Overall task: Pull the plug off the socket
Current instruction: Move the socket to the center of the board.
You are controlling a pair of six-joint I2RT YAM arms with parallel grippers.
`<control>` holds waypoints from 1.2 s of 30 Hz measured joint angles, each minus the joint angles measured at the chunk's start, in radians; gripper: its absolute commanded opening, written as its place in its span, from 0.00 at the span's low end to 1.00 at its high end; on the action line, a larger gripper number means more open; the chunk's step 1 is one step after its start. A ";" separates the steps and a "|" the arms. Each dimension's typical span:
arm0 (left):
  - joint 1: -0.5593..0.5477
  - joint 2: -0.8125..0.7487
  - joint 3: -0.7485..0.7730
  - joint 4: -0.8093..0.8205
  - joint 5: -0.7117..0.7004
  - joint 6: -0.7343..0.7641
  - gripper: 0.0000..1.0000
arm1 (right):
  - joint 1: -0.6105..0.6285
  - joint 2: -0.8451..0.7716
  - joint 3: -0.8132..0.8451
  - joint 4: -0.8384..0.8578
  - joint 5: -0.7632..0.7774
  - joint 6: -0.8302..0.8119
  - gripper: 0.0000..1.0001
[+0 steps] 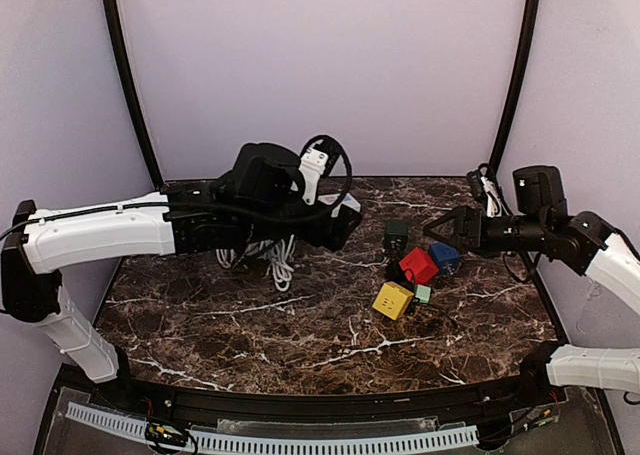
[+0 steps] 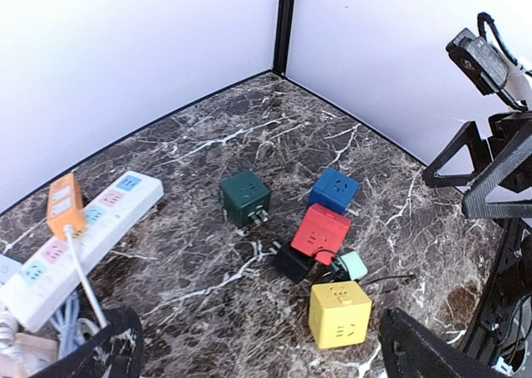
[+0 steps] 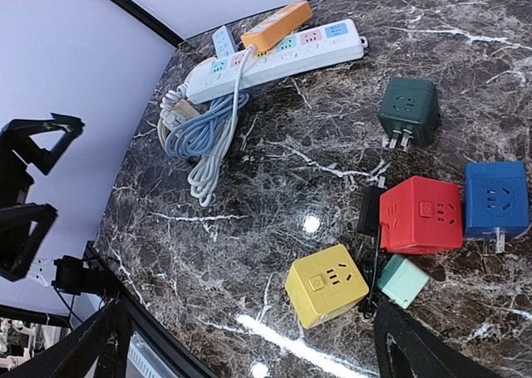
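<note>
Several cube sockets lie in a cluster right of centre: dark green [image 1: 396, 235], blue [image 1: 445, 256], red [image 1: 419, 265] and yellow [image 1: 393, 300]. The green cube [image 2: 245, 198] lies apart with its metal prongs showing. A black plug [image 2: 293, 262] rests against the red cube [image 2: 321, 235], and a mint plug [image 2: 353, 266] with a thin black cable sits between red and yellow [image 2: 339, 313]; whether either is seated in a socket I cannot tell. My left gripper [image 1: 335, 225] hovers left of the cluster, open and holding nothing [image 2: 262, 349]. My right gripper [image 1: 440, 230] hangs open beside the blue cube [image 3: 249, 336].
A white power strip [image 3: 274, 58] lies at the back left with an orange strip [image 3: 277, 24] on top of it. Coiled white and blue cables [image 3: 204, 137] lie beside it. Black frame posts and purple walls bound the marble table [image 1: 250, 335].
</note>
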 measured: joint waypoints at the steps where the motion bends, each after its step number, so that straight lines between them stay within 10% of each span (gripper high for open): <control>1: 0.008 -0.030 -0.001 -0.029 -0.008 0.010 0.99 | 0.000 -0.002 0.000 0.000 0.004 0.000 0.95; 13: 0.385 -0.179 -0.086 -0.354 0.123 0.126 0.99 | 0.220 0.086 0.005 0.056 0.108 0.027 0.77; 36: 0.728 -0.348 -0.350 -0.181 0.453 0.146 0.99 | 0.529 1.052 0.615 0.165 0.332 -0.019 0.76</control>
